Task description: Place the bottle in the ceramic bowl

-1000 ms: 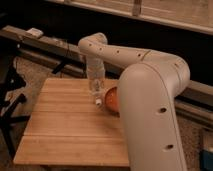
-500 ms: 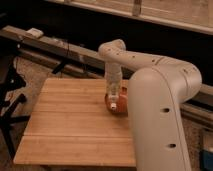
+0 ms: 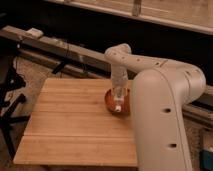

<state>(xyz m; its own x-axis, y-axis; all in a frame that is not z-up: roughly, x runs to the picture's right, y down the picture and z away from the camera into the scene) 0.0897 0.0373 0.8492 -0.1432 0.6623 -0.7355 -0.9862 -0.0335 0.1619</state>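
The ceramic bowl [image 3: 109, 99] is orange-red and sits near the right edge of the wooden table [image 3: 75, 122]; my arm hides its right part. My gripper [image 3: 119, 94] hangs straight down over the bowl and is opening to let go of the bottle [image 3: 118, 103]. The slim white bottle points downward, with its narrow cap at its lower end, over the bowl's inside. I cannot tell whether the cap touches the bowl.
My white upper arm [image 3: 160, 115] fills the right of the view and covers the table's right edge. A long ledge [image 3: 65, 47] with a small white box [image 3: 35, 33] and cables runs behind the table. A black stand [image 3: 10, 107] is at the left.
My gripper has carried the bottle from the table's middle rightward to above the bowl, and has since come a little lower over it.
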